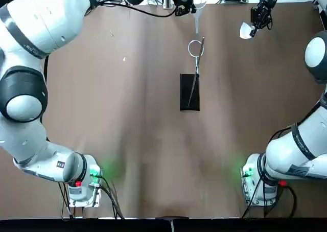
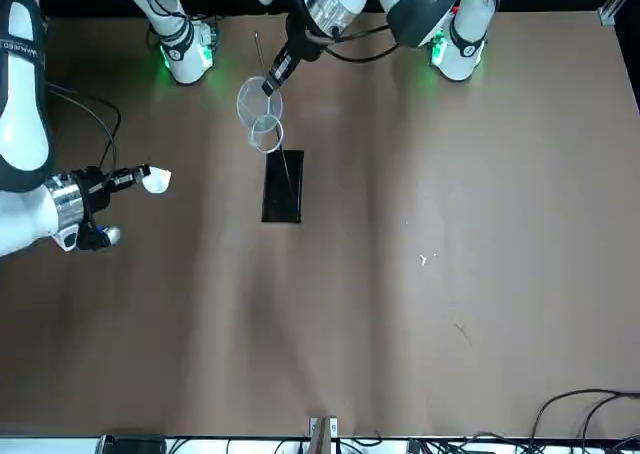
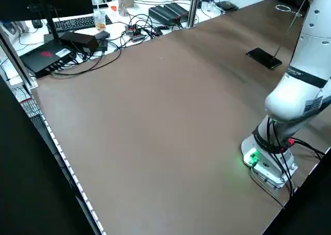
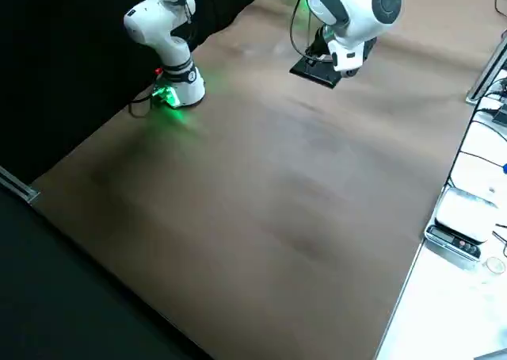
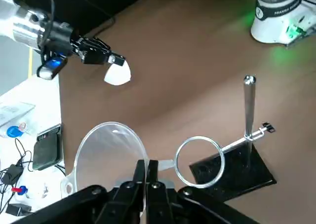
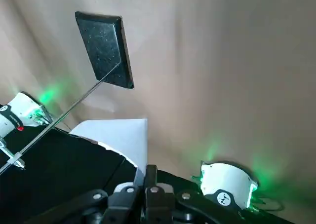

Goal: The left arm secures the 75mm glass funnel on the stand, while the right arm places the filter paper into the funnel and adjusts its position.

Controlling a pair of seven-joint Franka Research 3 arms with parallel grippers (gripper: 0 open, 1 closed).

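My left gripper point(image 1: 185, 8) hangs over the table's far edge, shut on the rim of the clear glass funnel point(image 5: 111, 152). The funnel point(image 2: 257, 103) is in the air just beside the stand's wire ring point(image 5: 199, 155), not in it. The stand point(image 1: 189, 92) has its black base mid-table, and its rod point(image 5: 249, 105) carries the ring point(image 1: 195, 48). At the far right, my right gripper point(image 1: 255, 27) is shut on the white folded filter paper point(image 1: 246, 31), well clear of the stand. The paper point(image 6: 121, 137) shows between that gripper's point(image 6: 146, 172) fingers.
The brown table point(image 1: 127, 140) lies bare around the stand. Both arm bases point(image 1: 84, 183) point(image 1: 260, 178) glow green at the near edge. Cables, a keyboard and boxes point(image 3: 77, 38) crowd the bench past the table's far edge, and a scale point(image 4: 463, 221) sits there too.
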